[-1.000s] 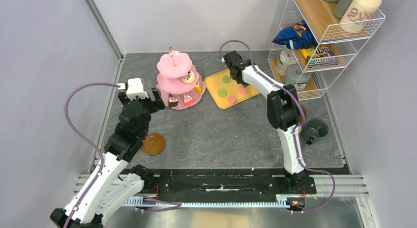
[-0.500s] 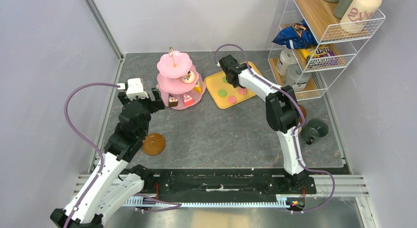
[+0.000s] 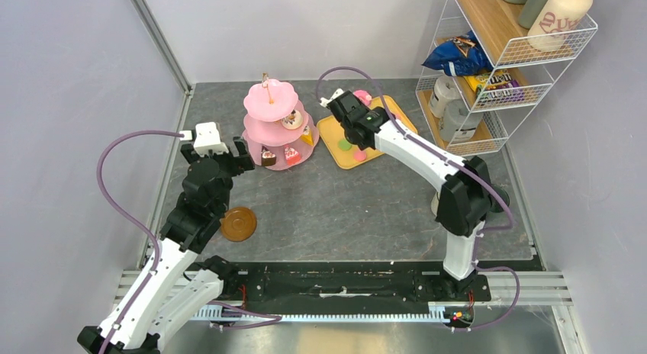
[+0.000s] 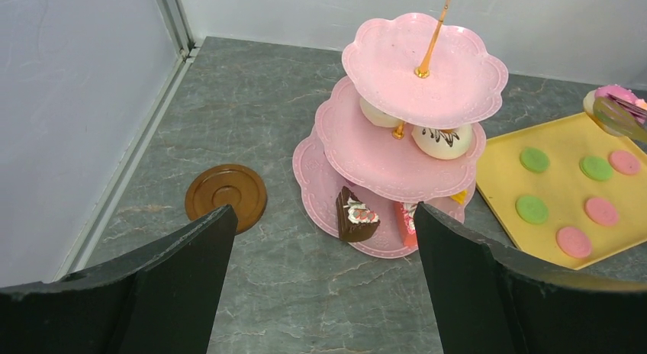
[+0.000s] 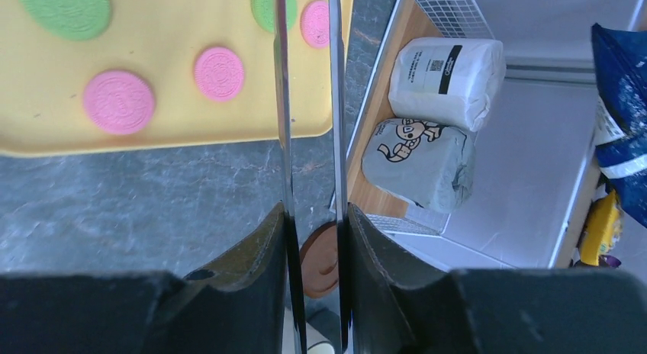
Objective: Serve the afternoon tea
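Note:
The pink three-tier stand [image 3: 275, 125] [image 4: 416, 102] stands at the back, with donuts [image 4: 442, 138] on its middle tier and cake wedges [image 4: 356, 215] on the bottom tier. My right gripper [image 3: 351, 114] [image 5: 311, 209] is shut on metal tongs [image 5: 281, 102]. The tongs pinch a pink donut [image 3: 363, 98] [image 4: 610, 94] above the yellow tray [image 3: 339, 157] [image 4: 557, 194], right of the stand. Green and pink macarons [image 5: 118, 101] lie on the tray. My left gripper [image 3: 240, 154] [image 4: 320, 217] hangs open and empty in front of the stand. A brown saucer [image 3: 238, 223] [image 4: 226, 195] lies at the left.
A white wire rack [image 3: 488, 72] at the back right holds a blue crisp bag [image 3: 458, 56], packets and a cream bottle [image 3: 561, 18]. Another brown saucer [image 5: 320, 262] lies near the rack's foot. Grey walls close in the left and the back.
My right arm has risen higher above the tray, with the tongs squeezed narrower and the pink donut in them. My left arm has not moved.

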You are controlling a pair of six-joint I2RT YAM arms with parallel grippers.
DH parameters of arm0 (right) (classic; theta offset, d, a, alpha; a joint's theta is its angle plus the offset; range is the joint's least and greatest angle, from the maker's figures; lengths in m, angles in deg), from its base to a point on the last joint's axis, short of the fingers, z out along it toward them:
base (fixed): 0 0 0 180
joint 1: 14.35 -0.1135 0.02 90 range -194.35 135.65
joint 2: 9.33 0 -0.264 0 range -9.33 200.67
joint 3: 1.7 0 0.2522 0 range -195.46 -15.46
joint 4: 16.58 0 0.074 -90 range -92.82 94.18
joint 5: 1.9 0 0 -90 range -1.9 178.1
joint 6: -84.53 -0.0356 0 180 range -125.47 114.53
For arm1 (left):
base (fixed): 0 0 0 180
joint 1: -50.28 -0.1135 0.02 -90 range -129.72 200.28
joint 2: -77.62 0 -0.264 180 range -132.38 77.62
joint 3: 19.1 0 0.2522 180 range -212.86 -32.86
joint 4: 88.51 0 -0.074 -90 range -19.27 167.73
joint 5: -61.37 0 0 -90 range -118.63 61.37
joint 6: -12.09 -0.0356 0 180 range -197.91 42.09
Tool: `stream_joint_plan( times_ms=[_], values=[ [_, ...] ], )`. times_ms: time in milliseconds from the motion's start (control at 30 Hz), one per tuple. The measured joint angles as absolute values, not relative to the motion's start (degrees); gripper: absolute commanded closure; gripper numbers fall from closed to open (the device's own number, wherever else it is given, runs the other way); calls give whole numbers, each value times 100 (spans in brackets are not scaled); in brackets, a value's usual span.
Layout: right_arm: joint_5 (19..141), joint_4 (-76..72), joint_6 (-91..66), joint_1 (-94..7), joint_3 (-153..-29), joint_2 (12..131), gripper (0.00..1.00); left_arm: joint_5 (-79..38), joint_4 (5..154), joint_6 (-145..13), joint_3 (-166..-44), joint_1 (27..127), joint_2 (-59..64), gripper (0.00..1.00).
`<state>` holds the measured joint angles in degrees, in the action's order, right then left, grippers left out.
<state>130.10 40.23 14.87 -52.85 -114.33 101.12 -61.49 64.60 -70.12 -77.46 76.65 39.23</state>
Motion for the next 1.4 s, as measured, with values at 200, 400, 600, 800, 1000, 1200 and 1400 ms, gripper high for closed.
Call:
stream_joint_plan(
  times_ms=[200, 400, 600, 800, 1000, 1200, 1400],
  values=[
    [12828, 4274, 1312, -5818, -11084, 9388, 71, -6375, 6462, -7016, -7746, 7606, 4049, 6],
    [12457, 4447, 1293, -6507, -10957, 9061, 71, -6724, 6502, -7016, -7689, 7560, 4196, 5],
    [11886, 4486, 1314, -6950, -10955, 9032, 71, -7188, 6502, -7014, -7652, 7538, 4244, 4],
    [11720, 4486, 1411, -7294, -11219, 9225, 71, -7456, 6504, -7014, -7647, 7536, 4301, 3],
    [11534, 4434, 1609, -7558, -11781, 9673, 71, -7570, 6504, -7012, -7647, 7536, 4318, 2],
    [11414, 4294, 1863, -7589, -12353, 10119, 71, -7612, 6502, -7010, -7647, 7536, 4329, 1],
    [11480, 4060, 2119, -7589, -12596, 10521, 71, -7612, 6502, -7008, -7647, 7536, 4358, 0]
  ],
)
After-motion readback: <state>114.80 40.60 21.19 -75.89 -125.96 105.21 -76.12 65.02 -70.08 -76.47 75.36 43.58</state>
